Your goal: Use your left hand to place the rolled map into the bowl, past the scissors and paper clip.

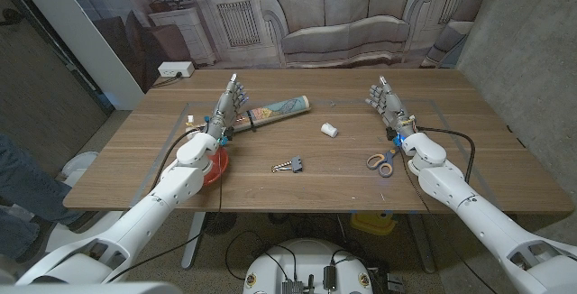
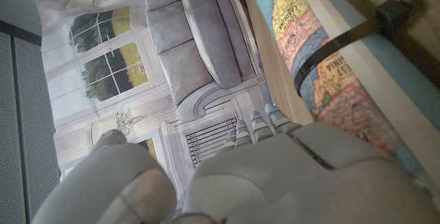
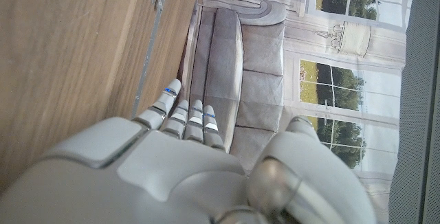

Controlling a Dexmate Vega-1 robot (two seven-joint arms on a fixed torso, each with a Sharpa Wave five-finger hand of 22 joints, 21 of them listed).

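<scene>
- The rolled map is seen lying on the table just beside the left hand, not yet held; the left wrist view shows it bound by a dark band.
- The left hand is held upright with fingers apart and nothing in it; the right hand is likewise kept empty with fingers spread.
- The red bowl is partly hidden under the left forearm.
- The map is judged light, fairly stiff as a tube, yet crushable; a mid-length grasp near the band is advised.
- The scissors and paper clip are seen nearer the front edge.
- A white cap is seen between the hands.
</scene>
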